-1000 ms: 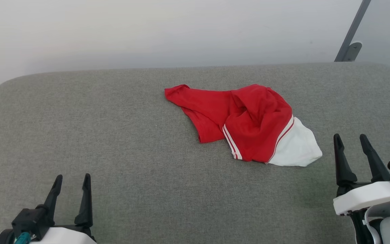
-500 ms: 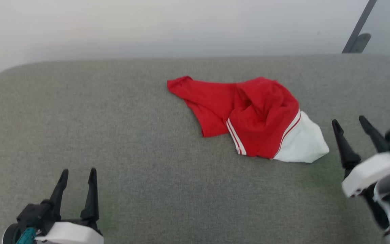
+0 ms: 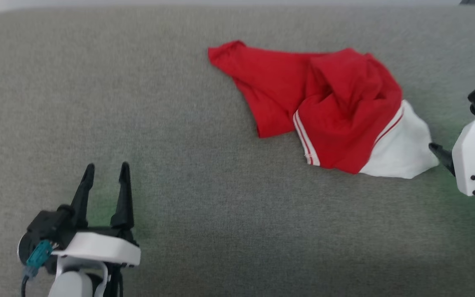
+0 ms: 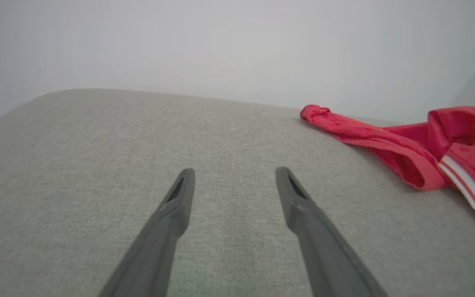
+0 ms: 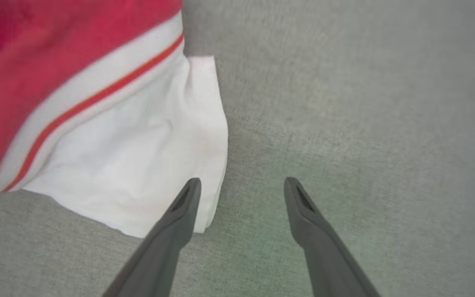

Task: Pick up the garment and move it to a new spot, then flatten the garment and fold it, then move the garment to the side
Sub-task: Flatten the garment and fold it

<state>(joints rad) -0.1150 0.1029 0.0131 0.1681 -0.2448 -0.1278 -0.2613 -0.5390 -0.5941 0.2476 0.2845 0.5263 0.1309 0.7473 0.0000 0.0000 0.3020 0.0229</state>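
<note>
The garment [image 3: 336, 111] lies crumpled on the grey cushion: bright red cloth with white stripe trim and a white panel [image 3: 402, 152] at its right end. My right gripper [image 5: 241, 185] hovers open just over the white panel's [image 5: 130, 165] corner, one fingertip [image 5: 190, 192] above the cloth edge; nothing sits between the fingers. In the head view its white wrist body [image 3: 474, 156] comes in from the right edge. Far to the lower left, my left gripper [image 3: 106, 171] stands open and empty above bare cushion. From the left wrist, the garment [image 4: 406, 144] shows at the right.
The grey fabric cushion [image 3: 204, 214] fills the work area, with wide bare surface left of and in front of the garment. A pale wall [image 4: 221, 49] rises behind its far edge.
The head camera has tilted down and closer, so the whole picture shifted. My right gripper swung from the lower right toward the garment's white end. The garment lies as before.
</note>
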